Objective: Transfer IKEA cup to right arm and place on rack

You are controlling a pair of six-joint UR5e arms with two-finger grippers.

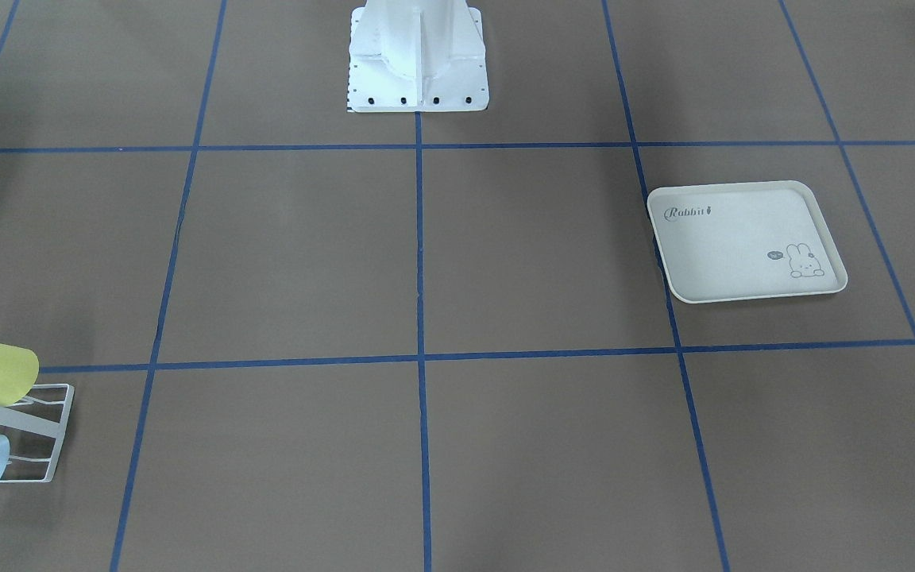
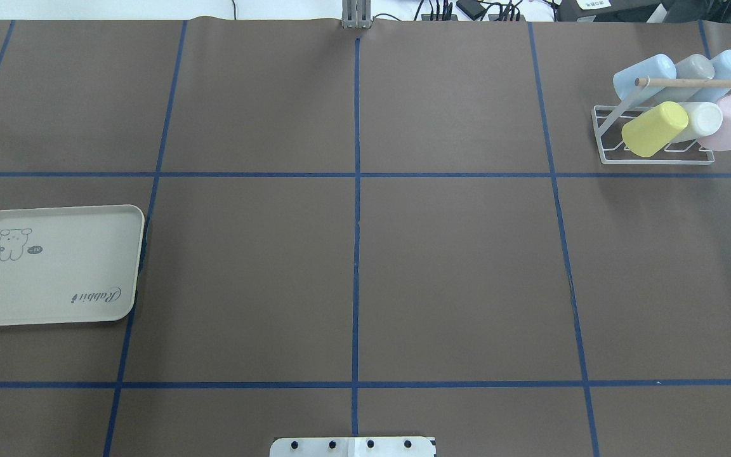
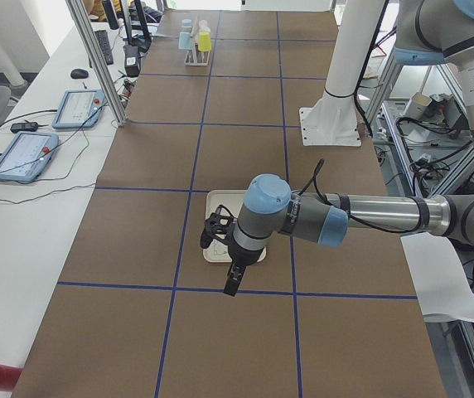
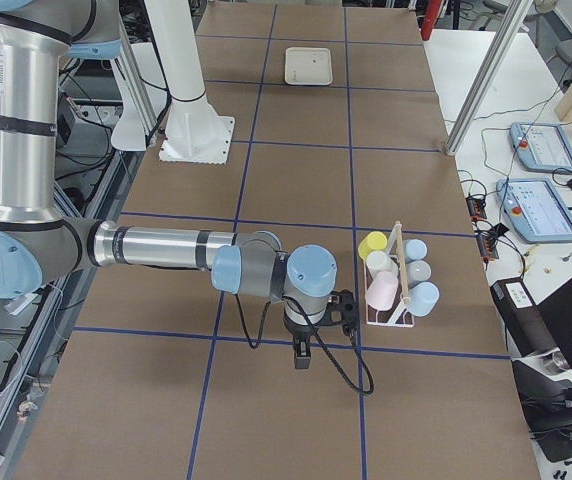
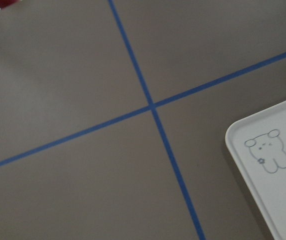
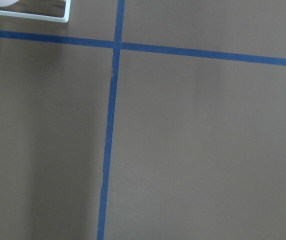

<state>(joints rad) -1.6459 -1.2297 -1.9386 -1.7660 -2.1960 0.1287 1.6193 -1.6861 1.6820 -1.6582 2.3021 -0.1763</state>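
The white wire rack (image 2: 657,162) stands at the far right of the table under its wooden rod (image 2: 695,82). Several pastel IKEA cups lie on its prongs, among them a yellow cup (image 2: 654,129), a pink cup (image 2: 730,120) and a blue cup (image 2: 645,73). The exterior right view shows my right gripper (image 4: 301,360) pointing down just beside the rack (image 4: 396,262). My left gripper (image 3: 231,288) hangs over the near edge of the tray (image 3: 220,249) in the exterior left view. I cannot tell whether either gripper is open or shut. No cup shows at either one.
The cream rabbit-print tray (image 2: 54,317) lies at the table's left, and its corner (image 5: 263,165) shows in the left wrist view. A rack corner (image 6: 65,15) shows in the right wrist view. The robot's white base (image 1: 418,71) stands mid-table at the near edge. Blue tape lines grid the brown surface.
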